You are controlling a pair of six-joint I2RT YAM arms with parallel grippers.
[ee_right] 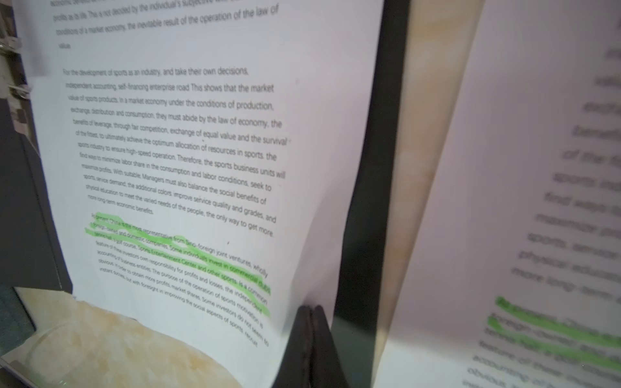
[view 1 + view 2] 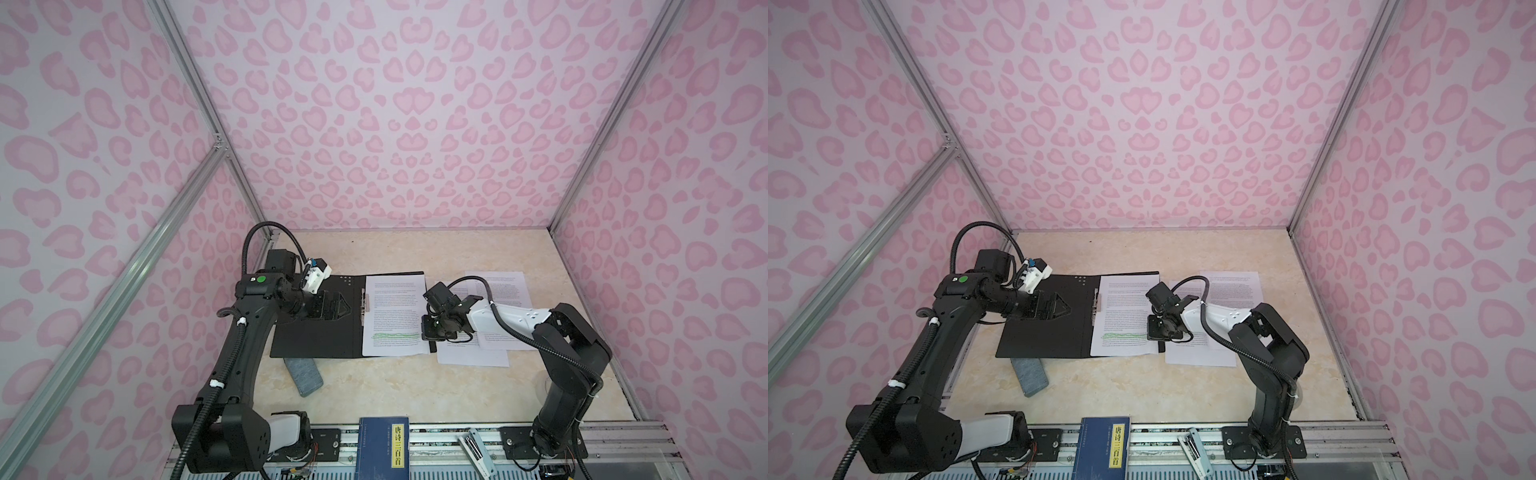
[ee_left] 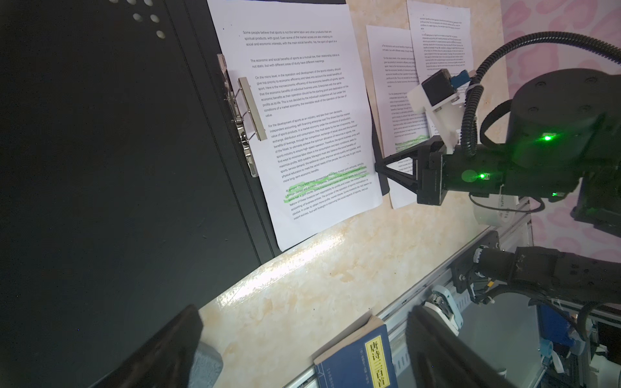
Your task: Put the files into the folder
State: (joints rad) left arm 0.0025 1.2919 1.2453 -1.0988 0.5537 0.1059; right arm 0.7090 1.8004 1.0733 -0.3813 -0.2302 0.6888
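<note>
The folder (image 2: 316, 332) (image 2: 1050, 332) lies open on the table, black inside up, with its metal clip (image 3: 250, 107) along the spine. One file (image 2: 395, 307) (image 3: 302, 117) rests on the folder's right half, with green-marked lines near its front. My right gripper (image 2: 432, 345) (image 1: 311, 309) is shut on that sheet's right edge, which curls up at the fingertips. Two more files (image 2: 505, 286) (image 2: 473, 357) lie overlapping on the table to the right, partly under the right arm. Over the folder's left half hovers my left gripper (image 2: 328, 305) (image 3: 302, 352), open and holding nothing.
A grey pad (image 2: 303, 376) sticks out from under the folder's front edge. A dark blue book with a yellow label (image 2: 384, 446) and a white stapler-like tool (image 2: 478, 451) sit on the front rail. Pink patterned walls enclose the table on three sides.
</note>
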